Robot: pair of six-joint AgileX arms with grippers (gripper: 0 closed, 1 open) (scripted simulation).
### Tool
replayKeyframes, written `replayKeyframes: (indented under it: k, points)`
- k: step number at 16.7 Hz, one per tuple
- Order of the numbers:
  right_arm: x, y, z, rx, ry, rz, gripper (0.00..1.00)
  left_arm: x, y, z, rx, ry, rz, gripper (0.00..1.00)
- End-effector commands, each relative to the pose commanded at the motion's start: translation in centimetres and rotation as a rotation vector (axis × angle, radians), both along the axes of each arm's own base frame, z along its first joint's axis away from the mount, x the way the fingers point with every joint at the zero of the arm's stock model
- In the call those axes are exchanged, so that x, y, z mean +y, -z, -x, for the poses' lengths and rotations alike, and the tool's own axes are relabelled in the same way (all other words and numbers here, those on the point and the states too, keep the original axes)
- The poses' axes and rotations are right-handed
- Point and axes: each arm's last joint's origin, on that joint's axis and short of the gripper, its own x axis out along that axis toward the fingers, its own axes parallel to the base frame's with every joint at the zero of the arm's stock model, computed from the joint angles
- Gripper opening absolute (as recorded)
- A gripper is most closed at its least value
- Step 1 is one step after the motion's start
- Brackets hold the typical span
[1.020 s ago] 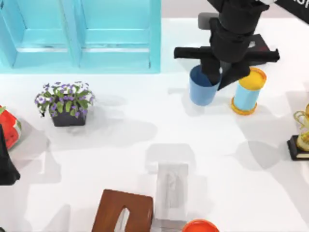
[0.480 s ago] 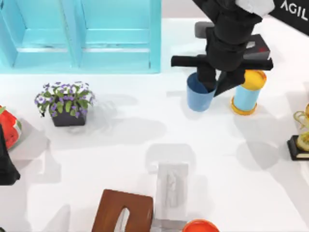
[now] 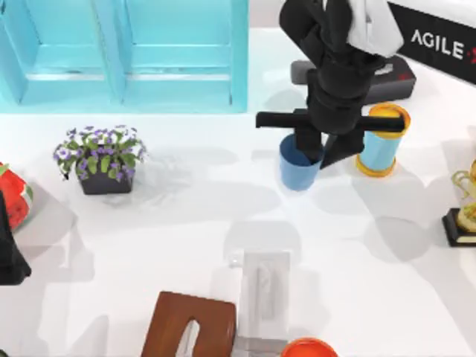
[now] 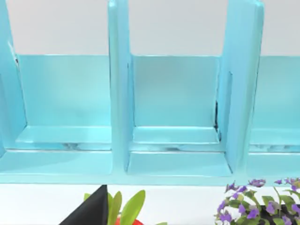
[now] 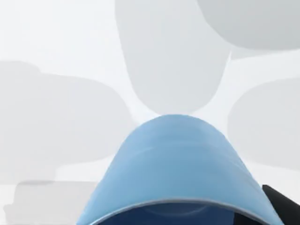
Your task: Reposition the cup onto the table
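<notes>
The right gripper (image 3: 311, 145) is clamping the cup (image 3: 298, 165) by its rim, holding it upright above the table (image 3: 223, 245). The left arm is sitting parked at the table's left edge; its grip cannot be told.

Under the right claw (image 3: 311, 149) sits the cup (image 3: 297, 169), the cylinder (image 3: 380, 146) just to its right, the cabinet (image 3: 126, 56) far left behind, the flower pot (image 3: 102, 158) far left.

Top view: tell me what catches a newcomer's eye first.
The black right arm's pincer grips the blue cup by its rim, near the table's far right side. The turquoise cabinet spans the far left, and a flower pot stands in front of it.
</notes>
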Motion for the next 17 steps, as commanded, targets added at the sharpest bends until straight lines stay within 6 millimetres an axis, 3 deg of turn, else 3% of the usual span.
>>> replayKeyframes:
  k: [1, 14, 17]
  points:
    - [0.00, 0.00, 0.00, 0.000, 0.000, 0.000, 0.00, 0.00, 0.00, 0.00, 0.000, 0.000, 0.000, 1.00]
    - [0.00, 0.00, 0.00, 0.000, 0.000, 0.000, 0.98, 0.00, 0.00, 0.00, 0.000, 0.000, 0.000, 1.00]
    - [0.00, 0.00, 0.00, 0.000, 0.000, 0.000, 1.00, 0.00, 0.00, 0.00, 0.000, 0.000, 0.000, 1.00]
